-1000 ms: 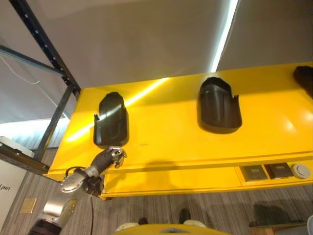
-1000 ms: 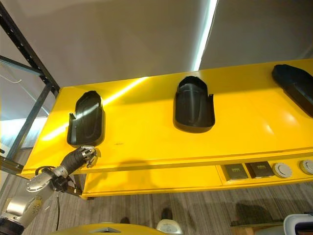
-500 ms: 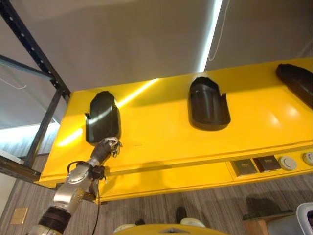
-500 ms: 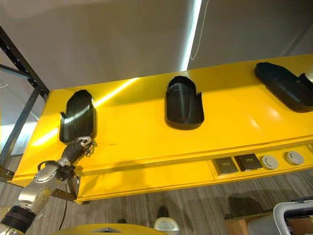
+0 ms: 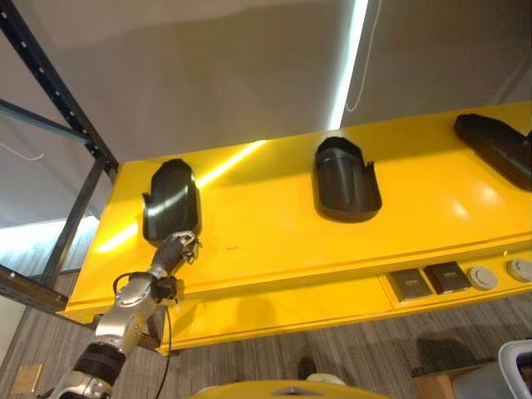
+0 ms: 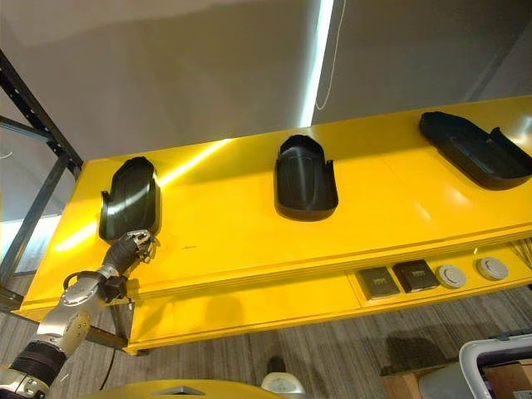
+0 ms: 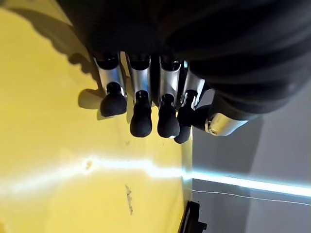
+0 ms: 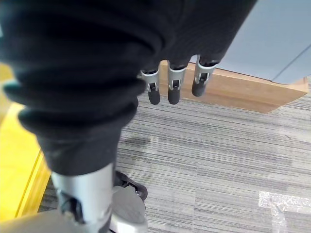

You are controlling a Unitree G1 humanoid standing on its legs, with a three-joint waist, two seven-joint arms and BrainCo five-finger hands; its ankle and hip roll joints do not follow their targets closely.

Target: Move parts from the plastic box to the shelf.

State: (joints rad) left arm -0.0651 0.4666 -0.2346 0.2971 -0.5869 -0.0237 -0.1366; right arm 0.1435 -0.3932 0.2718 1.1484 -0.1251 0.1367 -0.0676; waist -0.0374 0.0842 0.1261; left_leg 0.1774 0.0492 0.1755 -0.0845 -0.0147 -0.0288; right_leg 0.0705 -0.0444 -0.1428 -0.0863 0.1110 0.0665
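- Where the robot looks, a big yellow shelf (image 5: 274, 224) with a shiny top runs across the view, and a bright strip of light shines on the grey wall (image 5: 208, 75) behind it.
- A dark metal post (image 5: 58, 100) with holes stands at the shelf's left end, and grey striped floor (image 6: 332, 357) lies below.
- On the shelf's front edge, toward the right, sit two dark square plates (image 6: 397, 278) and two round white buttons (image 6: 471, 272).
- Three black parts lie on the shelf, well apart: the left part (image 5: 170, 199), the middle part (image 5: 345, 179) and the right part (image 6: 474, 150).
- A corner of the plastic box (image 6: 490, 370) peeks in at the bottom right, on the floor side.
- The left hand (image 5: 176, 247) sits on the shelf just in front of the left part. Its fingers (image 7: 141, 121) are curled in and hold nothing.
- The right hand (image 8: 175, 82) hangs low over the floor near a wooden board (image 8: 243, 90). Its fingers point down, loose and straight, with nothing in them.
- Next to a second ago, the whole view has swung to the right, so more of the right part and the buttons show now, and more of the box corner too.
- The left hand stays close to the left part, as it was before.
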